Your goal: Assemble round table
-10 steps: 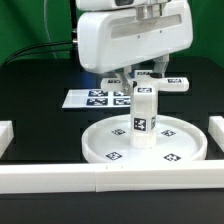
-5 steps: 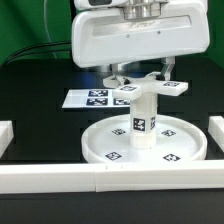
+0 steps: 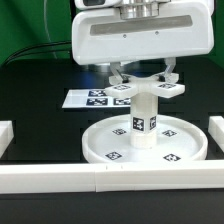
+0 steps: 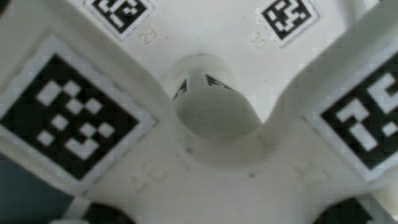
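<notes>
1. The round tabletop disc [image 3: 145, 143] lies on the black table [image 3: 40, 100], between the white border rails [image 3: 60, 178].
2. The cylinder leg [image 3: 144, 118] stands upright in the disc's centre.
3. The flat base piece [image 3: 148, 89] sits atop the leg, level.
4. The gripper [image 3: 146, 78] holds the base piece, fingers closed on it.
5. The marker board [image 3: 92, 98] lies behind.
</notes>
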Available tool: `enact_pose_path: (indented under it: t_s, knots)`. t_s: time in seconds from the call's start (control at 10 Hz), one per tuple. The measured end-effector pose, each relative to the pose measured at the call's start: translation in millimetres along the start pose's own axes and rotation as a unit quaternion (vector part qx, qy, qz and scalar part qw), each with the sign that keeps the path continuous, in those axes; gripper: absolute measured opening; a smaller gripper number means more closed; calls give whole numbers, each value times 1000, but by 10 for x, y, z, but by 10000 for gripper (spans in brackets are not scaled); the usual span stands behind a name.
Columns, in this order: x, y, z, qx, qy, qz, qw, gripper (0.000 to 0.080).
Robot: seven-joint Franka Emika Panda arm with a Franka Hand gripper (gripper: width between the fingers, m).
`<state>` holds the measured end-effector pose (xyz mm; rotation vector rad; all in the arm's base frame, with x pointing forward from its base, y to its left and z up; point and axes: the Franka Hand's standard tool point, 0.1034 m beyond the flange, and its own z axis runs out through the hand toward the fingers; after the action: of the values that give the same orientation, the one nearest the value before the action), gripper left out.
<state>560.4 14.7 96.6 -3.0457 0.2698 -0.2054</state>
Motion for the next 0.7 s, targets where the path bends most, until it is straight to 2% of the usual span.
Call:
enact_pose_path:
  t_s: [0.4, 0.7]
  knots:
    - [-1, 3, -3, 6, 0, 119, 993, 452]
    - [-40, -56, -16, 14, -2, 259, 966, 452]
